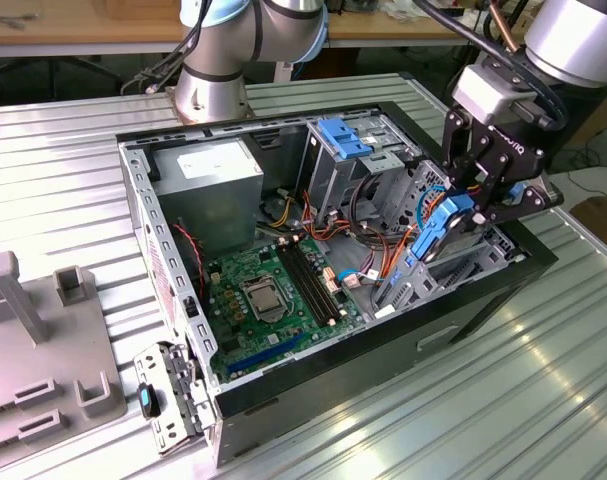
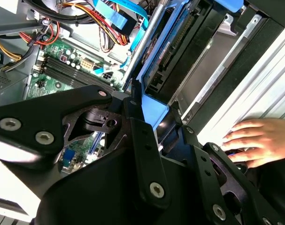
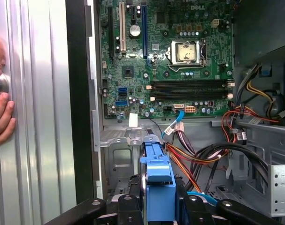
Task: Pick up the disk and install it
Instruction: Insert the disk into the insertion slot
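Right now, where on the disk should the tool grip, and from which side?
Its blue-framed upper end, pinched from both sides, coming from above. The disk stands on edge, tilted down into the case, so only that end is free; the tool grips there.

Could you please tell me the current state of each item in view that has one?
disk, clamped in the claw, tilted, above the open case.
claw, shut on the disk.
computer case, lying on its side, side panel off.
CPU socket, uncovered, no cooler fitted.
hand, resting on the table beside the case.
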